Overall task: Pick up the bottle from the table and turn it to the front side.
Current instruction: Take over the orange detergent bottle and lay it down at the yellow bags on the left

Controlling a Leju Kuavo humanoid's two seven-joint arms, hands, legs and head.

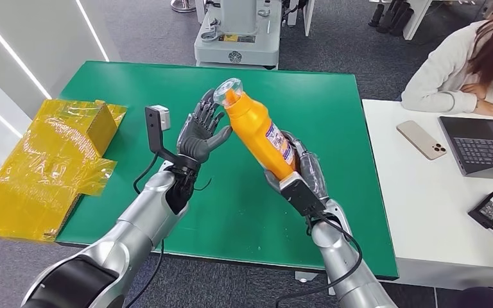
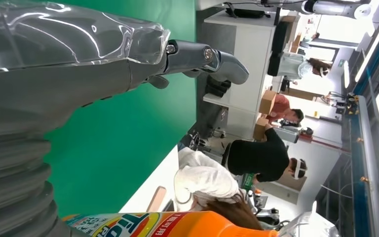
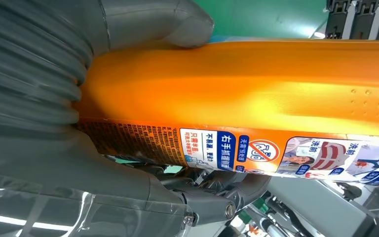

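An orange detergent bottle [image 1: 257,128] with a clear cap is lifted above the green table [image 1: 231,212], tilted with its cap away from me. My right hand [image 1: 303,168] grips its lower body; up close its thumb [image 3: 177,22] presses the orange side [image 3: 256,84] and the printed label faces the fingers. My left hand [image 1: 202,131] stands upright beside the bottle's neck, fingers spread, fingertips close to or touching it. The bottle's label edge [image 2: 143,224] lies beside the left hand [image 2: 69,64] in the left wrist view.
A crumpled yellow box [image 1: 51,160] lies on the table's left side. A white table [image 1: 423,218] on the right carries a phone [image 1: 422,139], a laptop [image 1: 484,144] and a charger [image 1: 491,208], with a person [image 1: 468,64] seated there. A machine base [image 1: 237,35] stands behind.
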